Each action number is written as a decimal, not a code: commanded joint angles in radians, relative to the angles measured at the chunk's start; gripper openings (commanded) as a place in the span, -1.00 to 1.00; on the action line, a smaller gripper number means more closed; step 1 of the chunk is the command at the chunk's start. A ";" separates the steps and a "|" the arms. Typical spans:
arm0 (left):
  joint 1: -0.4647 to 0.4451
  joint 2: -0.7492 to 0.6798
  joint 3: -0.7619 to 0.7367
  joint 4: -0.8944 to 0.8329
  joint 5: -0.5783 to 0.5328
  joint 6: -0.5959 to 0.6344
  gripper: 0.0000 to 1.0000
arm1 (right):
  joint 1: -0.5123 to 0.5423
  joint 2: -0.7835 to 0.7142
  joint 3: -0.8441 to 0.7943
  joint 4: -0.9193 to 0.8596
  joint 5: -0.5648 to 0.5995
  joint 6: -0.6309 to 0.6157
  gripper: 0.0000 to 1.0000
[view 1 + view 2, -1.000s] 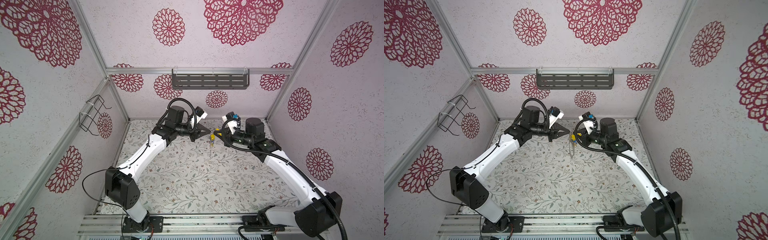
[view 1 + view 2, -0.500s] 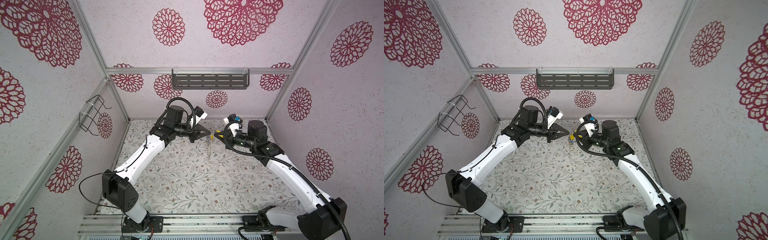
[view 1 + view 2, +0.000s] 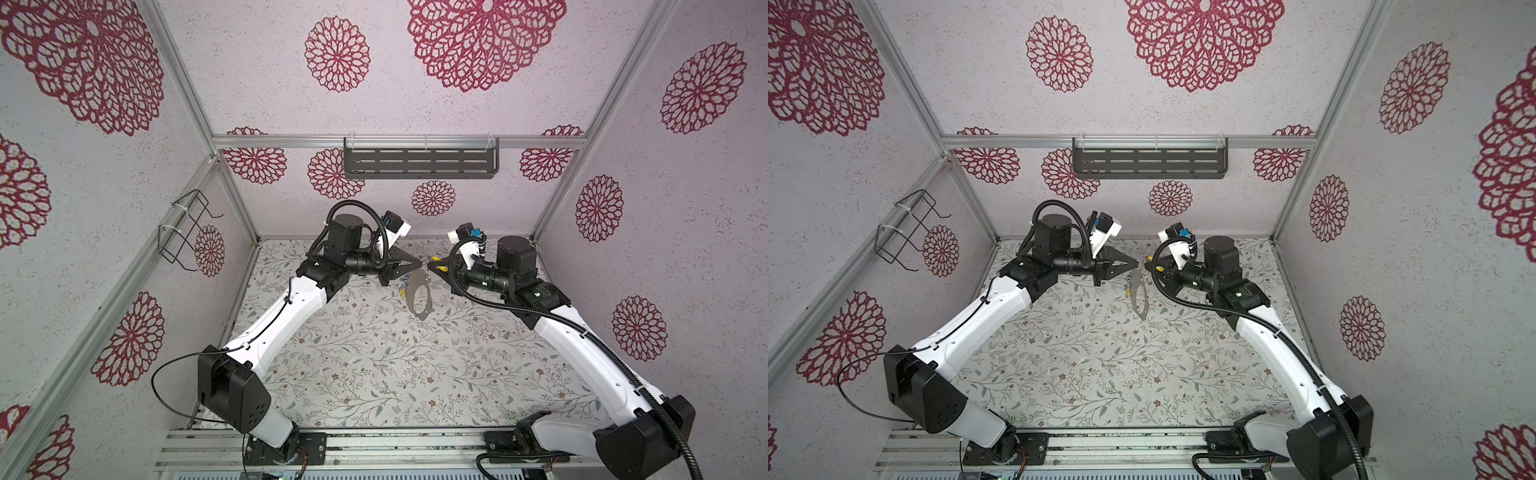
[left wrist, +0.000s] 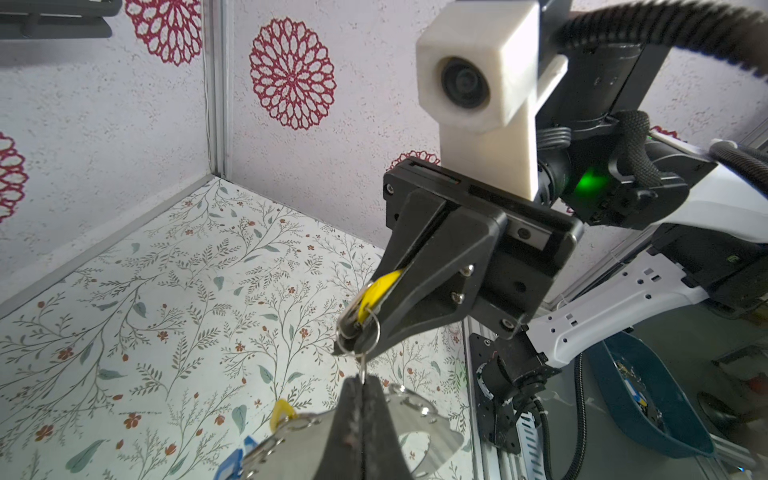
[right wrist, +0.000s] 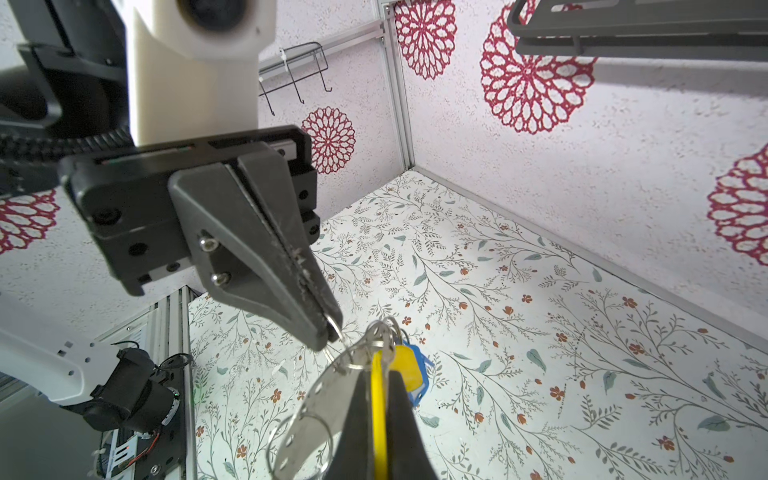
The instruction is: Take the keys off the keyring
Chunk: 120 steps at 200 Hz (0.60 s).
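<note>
I count two robot arms [image 3: 282, 320] [image 3: 582, 345], one grey keyring [image 4: 299, 453], two yellow key tags [image 4: 376, 291] [image 4: 282, 413] and one blue key tag [image 5: 417, 374].

Two views from high up, two wrist views face to face.
Both top views look steeply down from above the front edge of the surface [image 3: 374, 365] toward its back edge, covering all of it. Each wrist camera sits close behind its own fingertips. The left wrist view faces the right gripper [image 4: 353, 347], and the right wrist view faces the left gripper [image 5: 328, 334]. All four views share the keyring [image 4: 303, 446].

The keyring [image 3: 414, 281] hangs over the table [image 3: 374, 374] between the left gripper [image 3: 422, 264] and right gripper [image 3: 432, 266], keys [image 3: 402, 288] at its left.
</note>
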State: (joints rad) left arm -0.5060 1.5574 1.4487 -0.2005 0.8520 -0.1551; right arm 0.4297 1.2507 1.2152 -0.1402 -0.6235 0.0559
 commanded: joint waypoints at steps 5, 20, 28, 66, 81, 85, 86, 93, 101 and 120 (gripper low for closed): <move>-0.005 -0.047 -0.073 0.290 -0.022 -0.179 -1.00 | 0.003 -0.004 -0.006 0.049 0.020 0.026 -1.00; -0.007 -0.055 -0.101 0.367 -0.045 -0.231 -1.00 | 0.004 -0.002 -0.013 0.050 0.023 0.023 -1.00; -0.007 -0.058 -0.113 0.405 -0.052 -0.259 -1.00 | 0.004 0.001 -0.016 0.050 0.024 0.022 -1.00; -0.008 -0.069 -0.175 0.570 -0.054 -0.352 -1.00 | 0.004 0.010 -0.035 0.077 0.013 0.038 -1.00; -0.008 -0.074 -0.178 0.574 -0.056 -0.352 -1.00 | 0.003 0.014 -0.040 0.079 0.006 0.044 -1.00; -0.008 -0.076 -0.180 0.577 -0.057 -0.351 -1.00 | 0.004 0.015 -0.041 0.079 0.003 0.047 -1.00; -0.008 -0.076 -0.180 0.578 -0.056 -0.351 -1.00 | 0.004 0.015 -0.041 0.079 0.003 0.047 -1.00; -0.009 -0.077 -0.183 0.585 -0.060 -0.353 -1.00 | 0.004 0.018 -0.043 0.082 -0.005 0.054 -1.00; -0.008 -0.080 -0.184 0.602 -0.060 -0.362 -1.00 | 0.003 0.020 -0.048 0.088 -0.017 0.062 -1.00; -0.008 -0.080 -0.196 0.665 -0.068 -0.394 -1.00 | 0.004 0.021 -0.063 0.121 -0.044 0.090 -1.00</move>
State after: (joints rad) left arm -0.5110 1.5299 1.2564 0.2966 0.7937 -0.5034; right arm 0.4332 1.2682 1.1702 -0.0631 -0.6350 0.0986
